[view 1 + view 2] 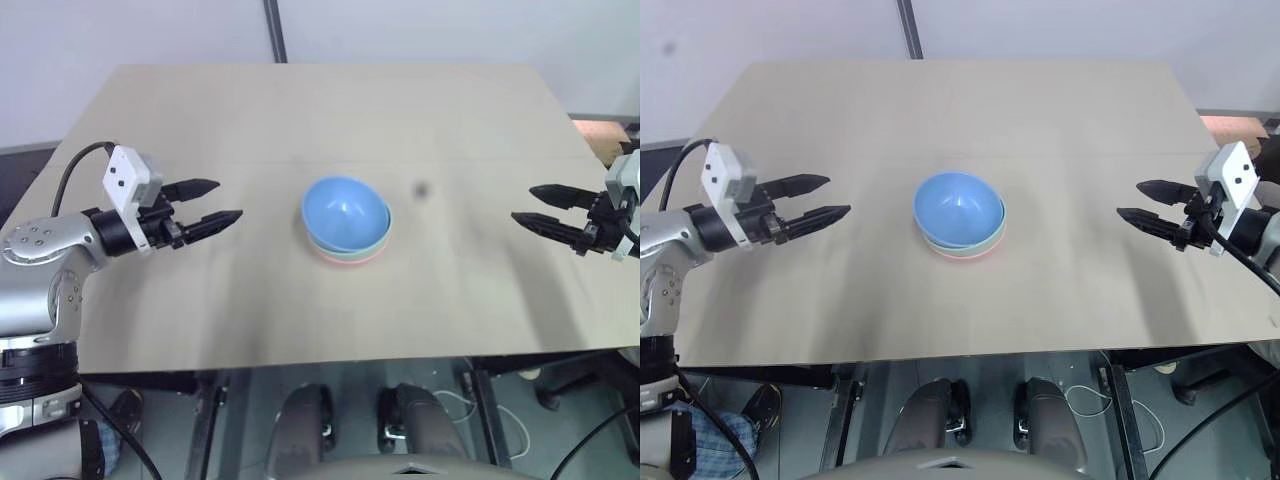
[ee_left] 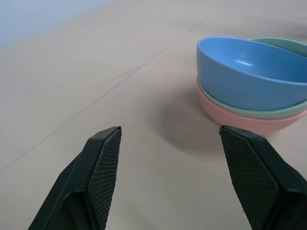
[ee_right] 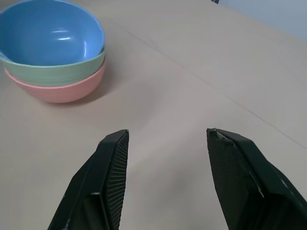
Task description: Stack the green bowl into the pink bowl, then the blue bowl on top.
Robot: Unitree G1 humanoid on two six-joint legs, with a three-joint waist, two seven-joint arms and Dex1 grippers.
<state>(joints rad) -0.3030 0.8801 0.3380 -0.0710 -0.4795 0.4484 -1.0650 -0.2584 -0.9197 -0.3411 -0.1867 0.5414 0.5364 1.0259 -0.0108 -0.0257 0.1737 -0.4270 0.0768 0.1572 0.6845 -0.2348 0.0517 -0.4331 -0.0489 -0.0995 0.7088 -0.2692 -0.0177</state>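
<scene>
Three bowls stand nested in the middle of the table. The blue bowl (image 1: 344, 211) sits on top, slightly tilted, inside the green bowl (image 3: 67, 69), which rests in the pink bowl (image 3: 57, 91) at the bottom. My left gripper (image 1: 222, 201) hovers open well to the left of the stack, pointing toward it, nothing between its fingers. My right gripper (image 1: 532, 205) hovers open far to the right, also pointing at the stack and empty. Both wrist views show the stack ahead of the spread fingers (image 2: 103, 158).
The beige table (image 1: 300, 310) carries nothing but the bowls. Its front edge runs well below both grippers. A dark post (image 1: 273, 30) rises behind the far edge.
</scene>
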